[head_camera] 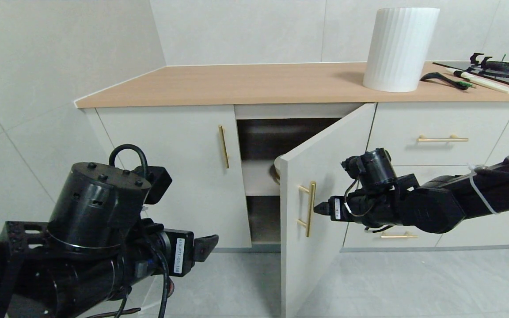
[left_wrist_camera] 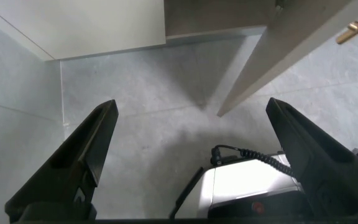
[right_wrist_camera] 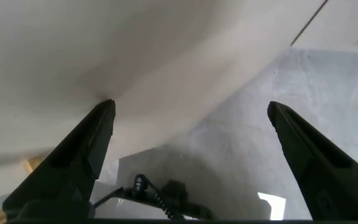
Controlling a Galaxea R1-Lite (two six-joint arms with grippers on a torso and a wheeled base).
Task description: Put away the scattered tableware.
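Note:
Scattered utensils lie at the far right of the wooden countertop: a black ladle and a white stick-like utensil beside a black stove grate. The middle cabinet door stands open, and a pale bowl rim peeks out from the shelf behind it. My right gripper is open, right beside the door's gold handle with the door face close in front. Low on the left, over the floor, my left gripper is open and holds nothing.
A tall white ribbed container stands on the counter. The shut left door has a gold handle, and drawers with gold handles sit to the right. The open door's lower edge juts over the grey tiled floor.

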